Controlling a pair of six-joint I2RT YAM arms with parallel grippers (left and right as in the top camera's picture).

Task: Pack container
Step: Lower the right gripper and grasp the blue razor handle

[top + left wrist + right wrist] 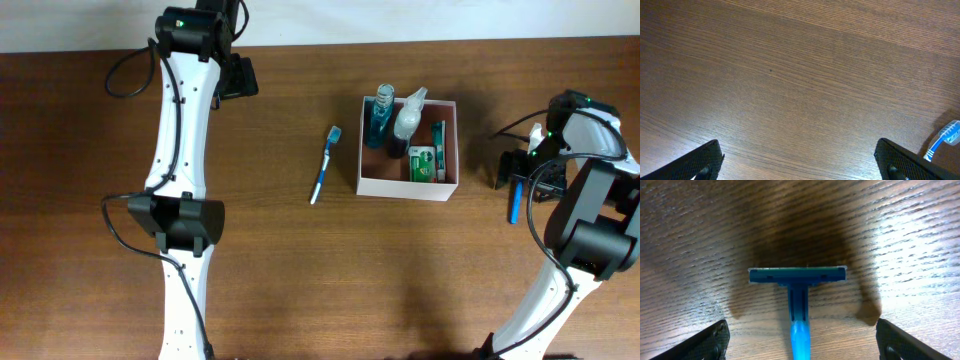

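Container (405, 190) with white walls and pink inside sits right of centre on the wooden surface (300, 280), toiletries (408, 122) inside, while left fingers (700, 162) spread above bare wood, a blue toothbrush (322, 165) lies near its left wall, and right fingers (710, 342) spread astride a blue razor (797, 275).

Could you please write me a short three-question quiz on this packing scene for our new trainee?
1. True or false: the blue toothbrush lies inside the container.
2. What lies on the table under the right gripper, between its fingers? A) razor B) comb C) soap
3. Fill in: the left gripper is ____ (open or shut).
Key: 1 false; 2 A; 3 open.
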